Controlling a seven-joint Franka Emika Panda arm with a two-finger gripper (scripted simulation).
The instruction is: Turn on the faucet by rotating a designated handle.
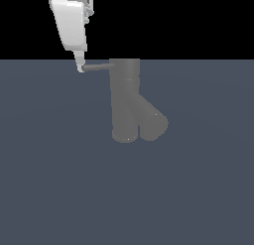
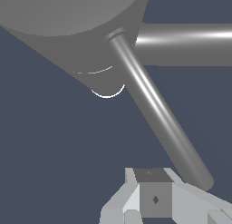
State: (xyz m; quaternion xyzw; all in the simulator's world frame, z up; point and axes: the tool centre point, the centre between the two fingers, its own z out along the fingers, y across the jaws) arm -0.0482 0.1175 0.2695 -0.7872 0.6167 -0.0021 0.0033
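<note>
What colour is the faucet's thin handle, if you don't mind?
Silver-grey with a bright sheen, the handle shows best in the wrist view.

You see the faucet [image 1: 125, 102] as a mostly dull grey body, smooth with some shine on its thick pipe. The handle [image 1: 98, 67] looks like polished metal: in the wrist view a bright streak runs along the rod. Your end effector [image 1: 80, 68] is smooth white plastic, faintly glossy. The bench [image 1: 59, 189] is flat, matt slate-blue, without texture.
</note>
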